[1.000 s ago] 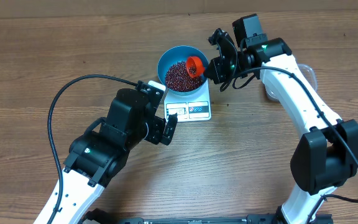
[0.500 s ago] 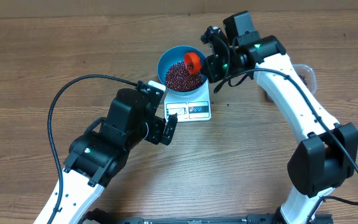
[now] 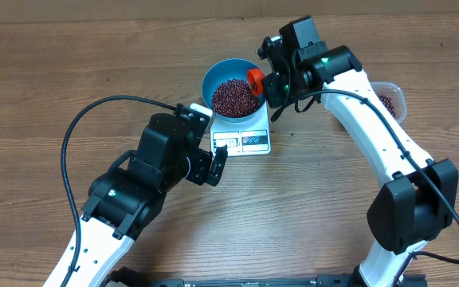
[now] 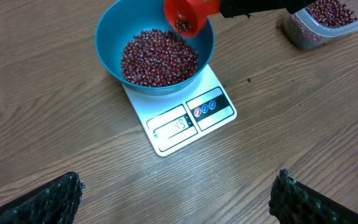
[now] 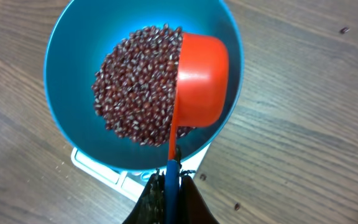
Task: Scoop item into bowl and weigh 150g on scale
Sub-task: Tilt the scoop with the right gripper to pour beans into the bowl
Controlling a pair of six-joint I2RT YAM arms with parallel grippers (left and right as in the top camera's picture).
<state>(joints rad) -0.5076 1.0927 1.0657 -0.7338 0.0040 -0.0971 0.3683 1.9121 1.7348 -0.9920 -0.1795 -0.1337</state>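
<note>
The blue bowl (image 3: pixel 209 80) stands on the white scale (image 3: pixel 245 141) and holds a heap of red-brown beans (image 3: pixel 229 97). My right gripper (image 3: pixel 273 84) is shut on the blue handle of an orange scoop (image 3: pixel 255 77), which is tipped on its side over the bowl's right half. The left wrist view shows a few beans in the scoop's (image 4: pixel 186 15) mouth above the bowl (image 4: pixel 107 43). From the right wrist, the scoop's (image 5: pixel 201 87) back covers part of the beans (image 5: pixel 135 87). My left gripper (image 4: pixel 178 186) hangs open in front of the scale (image 4: pixel 185 127), holding nothing.
A clear plastic tub (image 3: pixel 389 100) with more beans sits on the wooden table to the right of the bowl, behind my right arm. A black cable (image 3: pixel 78 127) loops over the table left of my left arm.
My right gripper has turned the scoop further over the bowl. The tub has come further into view behind the arm. The left arm is still.
</note>
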